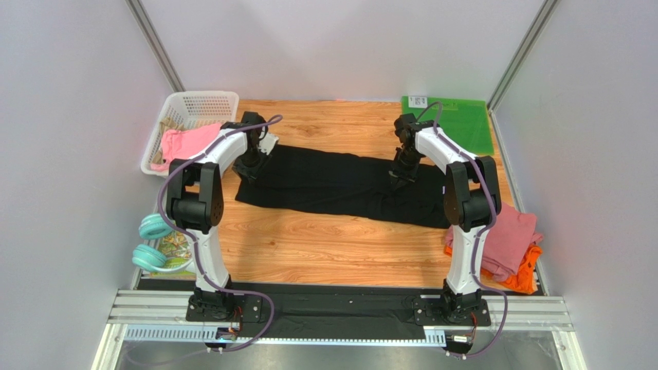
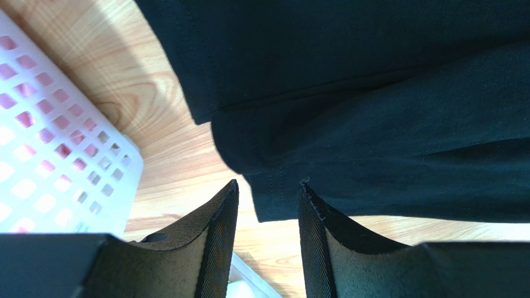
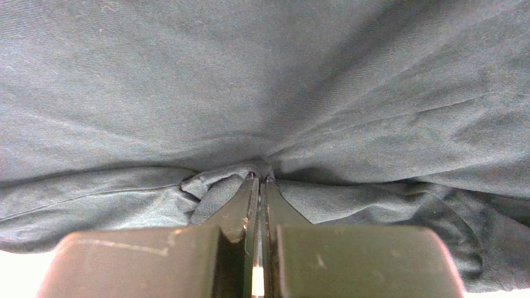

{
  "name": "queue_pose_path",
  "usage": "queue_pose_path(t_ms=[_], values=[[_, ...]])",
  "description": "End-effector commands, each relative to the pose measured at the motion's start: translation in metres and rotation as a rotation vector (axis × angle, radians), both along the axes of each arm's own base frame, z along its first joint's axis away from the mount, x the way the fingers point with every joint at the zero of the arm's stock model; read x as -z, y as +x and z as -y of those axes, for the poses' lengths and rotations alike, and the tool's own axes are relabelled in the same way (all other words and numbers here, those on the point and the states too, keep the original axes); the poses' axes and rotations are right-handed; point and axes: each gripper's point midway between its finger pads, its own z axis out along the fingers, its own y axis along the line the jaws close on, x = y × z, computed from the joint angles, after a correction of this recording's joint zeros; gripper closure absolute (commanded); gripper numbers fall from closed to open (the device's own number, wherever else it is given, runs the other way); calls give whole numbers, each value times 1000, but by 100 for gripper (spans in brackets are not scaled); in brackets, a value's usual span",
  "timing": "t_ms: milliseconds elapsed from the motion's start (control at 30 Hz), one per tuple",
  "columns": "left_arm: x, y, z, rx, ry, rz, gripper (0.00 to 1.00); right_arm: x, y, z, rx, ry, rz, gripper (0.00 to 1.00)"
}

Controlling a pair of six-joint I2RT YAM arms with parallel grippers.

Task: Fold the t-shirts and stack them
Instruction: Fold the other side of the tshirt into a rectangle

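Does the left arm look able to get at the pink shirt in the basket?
Probably yes: the left gripper is open at the end of the black t-shirt, right beside the white basket, and the pink shirt lies on top, uncovered.

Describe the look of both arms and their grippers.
The left arm and right arm both have white links, black joints and black base plates. A grey-purple cable loops alongside each. The left gripper has black, wedge-shaped fingers with woven-textured inner faces. The right gripper shows dark, blocky fingers with pale scuffs.
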Motion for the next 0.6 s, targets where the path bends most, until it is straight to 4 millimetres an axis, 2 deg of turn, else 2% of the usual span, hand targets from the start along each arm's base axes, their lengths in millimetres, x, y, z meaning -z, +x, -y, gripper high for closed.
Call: queue_pose_path(t_ms=[0, 100, 233, 300, 333, 367, 567], values=[[4, 5, 4, -25, -32, 8, 53, -22, 9, -1, -5, 26, 77, 100], [6, 4, 3, -28, -40, 2, 60, -23, 8, 0, -5, 24, 79, 100], [5, 5, 4, -30, -49, 0, 81, -22, 7, -1, -4, 27, 77, 100], [3, 5, 4, -30, -51, 2, 89, -22, 6, 0, -2, 28, 75, 100], [1, 6, 3, -29, -49, 6, 97, -22, 6, -1, -4, 29, 78, 100], [-1, 6, 2, -28, -45, 10, 100, -22, 6, 0, -4, 28, 78, 100], [-22, 6, 0, -27, -52, 45, 100, -27, 4, 0, -5, 30, 89, 100]])
